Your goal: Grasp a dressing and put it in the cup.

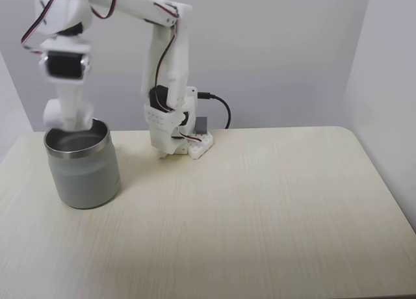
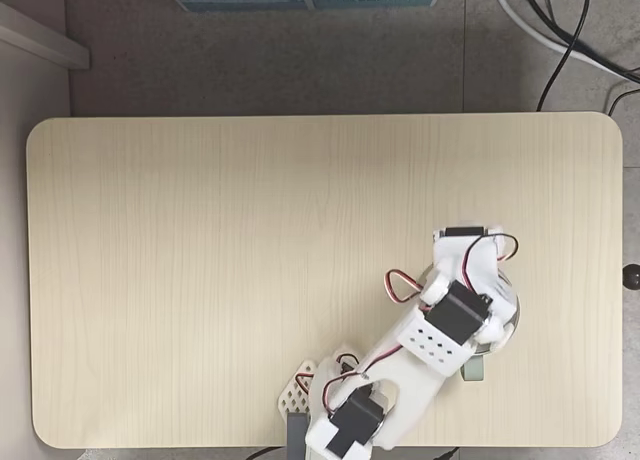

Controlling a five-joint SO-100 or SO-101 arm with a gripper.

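Over the cup (image 1: 83,172), at the left of the table (image 1: 247,208) in a fixed view, we see the gripper (image 1: 67,120) hanging tip-down, its white fingers reaching to the steel rim and partly blurred. We cannot tell whether the jaws are apart or together, nor whether anything sits between them. We cannot make out the dressing; whether it lies inside the cup or in the gripper is hidden from us. The cup stands upright, pale grey-green wall, shiny inside, near the table's left edge. The arm's base (image 1: 179,133) stands at the back edge, just right of the cup, with a black cable (image 1: 221,107) running off behind it.

From above, in the other fixed view, we note the arm (image 2: 430,340) covering most of the cup (image 2: 508,315); a sliver of its rim shows on the right.
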